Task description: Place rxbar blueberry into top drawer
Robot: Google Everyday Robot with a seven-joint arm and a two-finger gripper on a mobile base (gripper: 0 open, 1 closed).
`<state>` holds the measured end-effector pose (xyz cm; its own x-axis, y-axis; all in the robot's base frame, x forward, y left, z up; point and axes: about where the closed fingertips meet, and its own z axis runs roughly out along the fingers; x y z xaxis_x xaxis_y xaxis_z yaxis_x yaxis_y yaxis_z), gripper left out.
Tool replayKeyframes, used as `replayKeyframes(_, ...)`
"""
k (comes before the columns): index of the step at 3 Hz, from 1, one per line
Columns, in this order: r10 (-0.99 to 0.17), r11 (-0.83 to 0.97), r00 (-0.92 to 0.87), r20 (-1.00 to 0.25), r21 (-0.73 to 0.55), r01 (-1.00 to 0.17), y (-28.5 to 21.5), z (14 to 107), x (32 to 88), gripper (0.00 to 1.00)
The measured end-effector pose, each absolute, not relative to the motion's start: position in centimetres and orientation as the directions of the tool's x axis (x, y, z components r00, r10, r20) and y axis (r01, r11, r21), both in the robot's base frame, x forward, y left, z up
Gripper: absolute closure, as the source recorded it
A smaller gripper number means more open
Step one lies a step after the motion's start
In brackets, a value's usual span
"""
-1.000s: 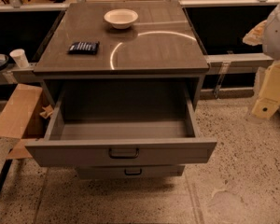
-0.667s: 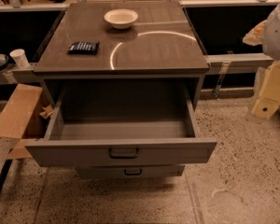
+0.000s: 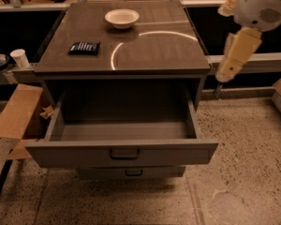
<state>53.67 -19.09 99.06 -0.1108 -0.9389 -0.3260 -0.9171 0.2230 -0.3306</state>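
1. Table [image 3: 154,50]: grey cabinet top, top drawer [image 3: 122,151] pulled open beneath front edge.
2. Gripper [image 3: 226,71]: beyond right edge, near front right corner, pointing down; open, holding nothing.
3. Bowl [image 3: 122,18]: upright near back edge.
4. Rxbar blueberry [image 3: 84,48]: lying flat near left edge, outside drawer.

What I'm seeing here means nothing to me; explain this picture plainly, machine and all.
One camera looks down at a grey cabinet from its front; where it is mounted isn't known. The pale jointed thing at upper right is a robot arm; its gripper hangs right of the cabinet, touching nothing. On the cabinet top lie the rxbar blueberry, a dark wrapped bar, and a cream bowl. The top drawer stands pulled open, nothing visible inside. The bar is meant to go there.
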Motion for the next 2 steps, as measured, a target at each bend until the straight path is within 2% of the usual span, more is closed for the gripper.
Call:
replayKeyframes(1, -0.898, 0.220, -0.055, -0.437, -0.338, -0.915, -16.3, 99.3, 59.3, 0.00)
replayKeyframes(2, -0.808, 0.239, -0.032, -0.589, -0.277, -0.931, -12.2, 98.2, 63.1, 0.00)
